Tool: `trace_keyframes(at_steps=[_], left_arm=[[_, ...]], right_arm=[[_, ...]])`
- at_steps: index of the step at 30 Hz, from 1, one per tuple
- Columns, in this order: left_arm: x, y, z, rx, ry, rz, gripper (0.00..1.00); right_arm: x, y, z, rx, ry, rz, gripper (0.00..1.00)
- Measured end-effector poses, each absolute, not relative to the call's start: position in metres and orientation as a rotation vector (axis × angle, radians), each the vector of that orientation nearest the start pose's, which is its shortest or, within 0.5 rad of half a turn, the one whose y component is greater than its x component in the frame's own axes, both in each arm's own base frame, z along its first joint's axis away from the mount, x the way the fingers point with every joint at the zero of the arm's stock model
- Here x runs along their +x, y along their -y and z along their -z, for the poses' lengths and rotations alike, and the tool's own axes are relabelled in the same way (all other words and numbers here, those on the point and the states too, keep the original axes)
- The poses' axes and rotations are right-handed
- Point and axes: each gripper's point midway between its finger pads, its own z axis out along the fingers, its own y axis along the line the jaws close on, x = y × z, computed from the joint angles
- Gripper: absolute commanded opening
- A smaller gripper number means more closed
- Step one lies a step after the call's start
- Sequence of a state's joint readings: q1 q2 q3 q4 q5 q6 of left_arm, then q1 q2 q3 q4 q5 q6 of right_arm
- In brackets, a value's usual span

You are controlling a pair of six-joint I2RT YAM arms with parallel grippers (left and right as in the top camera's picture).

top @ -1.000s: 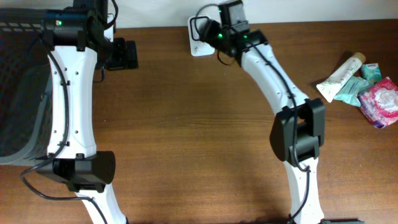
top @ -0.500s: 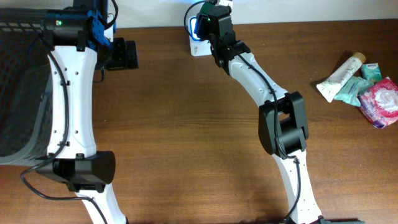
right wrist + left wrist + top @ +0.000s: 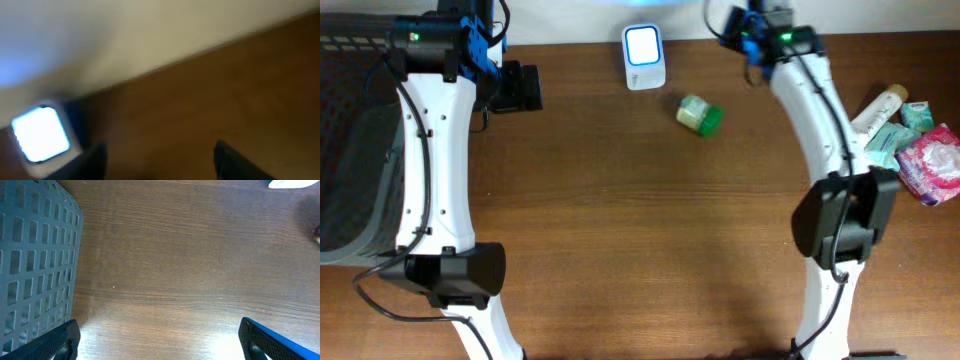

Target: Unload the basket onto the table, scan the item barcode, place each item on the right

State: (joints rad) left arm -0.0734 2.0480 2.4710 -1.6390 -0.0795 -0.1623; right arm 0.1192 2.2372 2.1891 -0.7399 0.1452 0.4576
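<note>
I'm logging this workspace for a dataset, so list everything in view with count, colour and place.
scanner: one, white with a lit screen, back edge of the table, centre
small jar: one, green, lying on its side just right of and in front of the scanner
tube: one, cream, in the pile at the right edge
teal packs: seemingly two, same pile
pink pack: one, far right of the pile
basket: one, grey mesh, left edge
table: one, brown wood
left gripper: one, black fingers, open, empty, over bare table beside the basket
right gripper: one, dark, open, empty, at the back right of the scanner
</note>
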Motion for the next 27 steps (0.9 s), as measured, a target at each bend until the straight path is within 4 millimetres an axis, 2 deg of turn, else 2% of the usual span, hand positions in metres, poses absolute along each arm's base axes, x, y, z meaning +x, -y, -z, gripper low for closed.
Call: trace_keyframes(at_steps=[1, 3, 4, 6, 9, 10, 12, 15, 17, 19, 22, 23, 24, 26, 27], left_arm=[[0.425, 0.018, -0.273, -0.143, -2.775, -0.05, 0.99], [0.425, 0.018, -0.273, -0.143, -2.775, -0.051, 0.99], [0.425, 0.018, -0.273, -0.143, -2.776, -0.051, 0.99], [0.425, 0.018, -0.273, -0.143, -2.776, -0.051, 0.99], [0.425, 0.018, -0.273, -0.143, -2.776, -0.051, 0.99], [0.425, 0.018, -0.273, -0.143, -2.776, -0.051, 0.99], [0.425, 0.018, -0.273, -0.143, -2.777, -0.051, 0.99], [0.425, 0.018, -0.273, -0.143, -2.777, -0.051, 0.99], [0.425, 0.018, -0.273, -0.143, -2.776, -0.051, 0.99], [0.425, 0.018, -0.273, -0.143, -2.776, -0.051, 0.99], [0.425, 0.018, -0.273, -0.143, -2.776, -0.051, 0.99], [0.425, 0.018, -0.273, -0.143, -2.776, -0.051, 0.99], [0.425, 0.018, -0.273, -0.142, -2.776, -0.051, 0.99], [0.425, 0.021, -0.273, -0.133, -2.777, -0.049, 0.99], [0.425, 0.022, -0.273, -0.13, -2.777, -0.048, 0.99]], right_arm=[[0.594, -0.036, -0.187, 0.483, -2.351, -0.095, 0.81], [0.575, -0.022, -0.168, 0.452, -2.474, -0.081, 0.99], [0.571, -0.023, -0.165, 0.373, -2.509, -0.094, 0.99], [0.564, -0.038, -0.152, 0.103, -2.575, -0.115, 0.99], [0.553, -0.065, -0.125, -0.353, -2.601, -0.174, 0.99], [0.551, -0.071, -0.112, -0.425, -2.611, -0.185, 0.99], [0.564, -0.088, -0.096, -0.629, -2.532, -0.17, 0.99], [0.578, -0.11, -0.086, -0.764, -2.437, -0.158, 0.99], [0.575, -0.119, -0.081, -0.817, -2.43, -0.161, 0.99], [0.563, -0.126, -0.072, -0.87, -2.461, -0.202, 0.99], [0.541, -0.125, -0.037, -0.974, -2.553, -0.237, 0.99], [0.535, -0.124, -0.025, -0.993, -2.587, -0.25, 0.99], [0.531, -0.123, -0.019, -1.009, -2.602, -0.255, 0.92], [0.531, -0.124, -0.018, -1.016, -2.598, -0.254, 0.77], [0.532, -0.124, -0.019, -1.023, -2.59, -0.258, 0.74]])
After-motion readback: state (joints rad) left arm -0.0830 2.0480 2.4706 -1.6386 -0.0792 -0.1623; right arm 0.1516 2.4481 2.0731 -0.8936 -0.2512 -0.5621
